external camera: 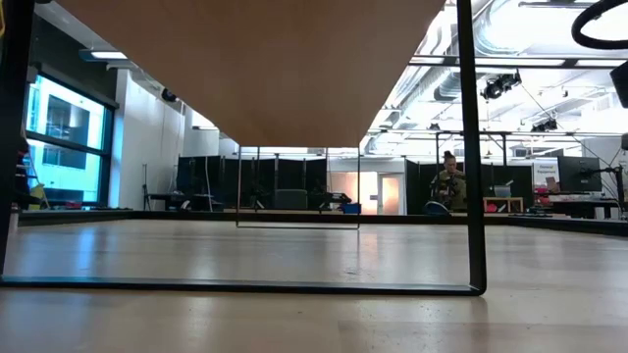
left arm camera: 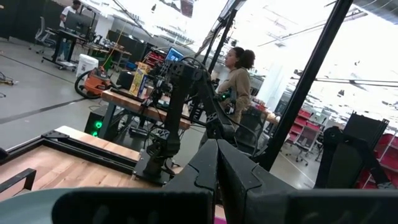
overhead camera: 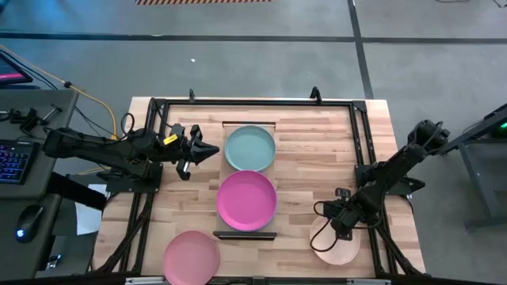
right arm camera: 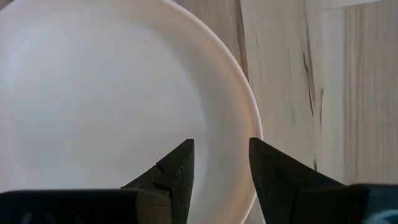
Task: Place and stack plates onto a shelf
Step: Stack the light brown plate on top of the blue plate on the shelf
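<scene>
On the light-wood shelf [overhead camera: 245, 235] in the table's middle lie a mint plate [overhead camera: 249, 148] at the far end and a magenta plate [overhead camera: 246, 199] at the near end, side by side. A pink plate [overhead camera: 191, 257] lies flat on the table at the near left. Flat on the table at the near right lies a peach plate [overhead camera: 337, 247]. My right gripper [overhead camera: 339, 226] [right arm camera: 221, 158] points down over it, open, its fingertips just above the plate's edge [right arm camera: 254, 134]. My left gripper [overhead camera: 210, 150] [left arm camera: 217, 168] hovers shut, left of the mint plate, holding nothing.
A dark metal frame [overhead camera: 360, 134] runs round the tabletop, and its rail stands close to my right arm. Bare plank lies between the shelf and the peach plate. A keyboard [overhead camera: 14, 161] and mouse sit on a desk off the left edge. A person [left arm camera: 236, 74] stands in the room beyond.
</scene>
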Robot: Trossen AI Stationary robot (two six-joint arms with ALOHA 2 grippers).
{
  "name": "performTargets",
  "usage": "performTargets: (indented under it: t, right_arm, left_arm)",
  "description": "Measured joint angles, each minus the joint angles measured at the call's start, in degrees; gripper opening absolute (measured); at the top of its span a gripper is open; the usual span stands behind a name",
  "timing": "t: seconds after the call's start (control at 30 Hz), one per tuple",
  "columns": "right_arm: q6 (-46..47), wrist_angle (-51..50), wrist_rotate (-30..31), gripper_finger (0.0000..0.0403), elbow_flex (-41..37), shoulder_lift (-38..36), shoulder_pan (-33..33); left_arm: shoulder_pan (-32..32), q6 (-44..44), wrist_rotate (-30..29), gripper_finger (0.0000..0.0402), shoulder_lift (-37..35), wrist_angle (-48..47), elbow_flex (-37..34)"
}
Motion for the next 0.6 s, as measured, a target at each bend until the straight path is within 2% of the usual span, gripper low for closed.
performTargets:
  t: [0.23, 0.43, 0.6]
  right_arm:
    - [1.39, -0.35, 0.14, 0.0135, 0.72, 0.02, 0.00]
    - [1.34, -3.66, 5.13, 0.0135, 2.82, 0.00, 0.00]
    - [1.56, -3.73, 1.38, 0.0135, -0.52, 0.00, 0.02]
  left_arm:
    - [0.00, 0.07, 0.02, 0.0000, 0.00, -0.13, 0.00]
    - [0.00, 0.07, 0.02, 0.0000, 0.00, -0.13, 0.00]
    - [-0.01, 0.04, 0.04, 0.0000, 0.00, -0.13, 0.00]
